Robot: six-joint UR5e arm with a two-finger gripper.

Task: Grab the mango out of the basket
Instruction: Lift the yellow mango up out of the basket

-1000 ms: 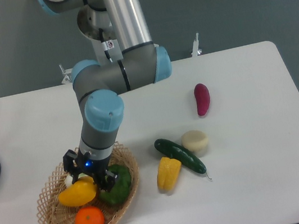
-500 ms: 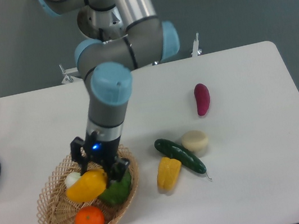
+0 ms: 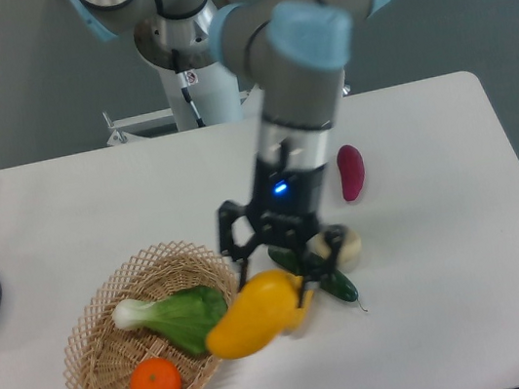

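Mango [image 3: 254, 314] hangs clamped between the fingers of the gripper [image 3: 276, 286], raised clear of the basket [image 3: 89, 315] and overlapping its rim at 3 o'clock. In the basket lie a green leafy vegetable [image 3: 182, 315] and, at 7 o'clock from the mango, an orange [image 3: 156, 384]. At the mango's 2 o'clock sit a cucumber [image 3: 336, 286] and a pale round piece [image 3: 346, 240].

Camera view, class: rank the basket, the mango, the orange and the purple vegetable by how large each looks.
1. basket
2. mango, held up in the gripper, so nearer the camera and perhaps flattered
3. orange
4. purple vegetable.
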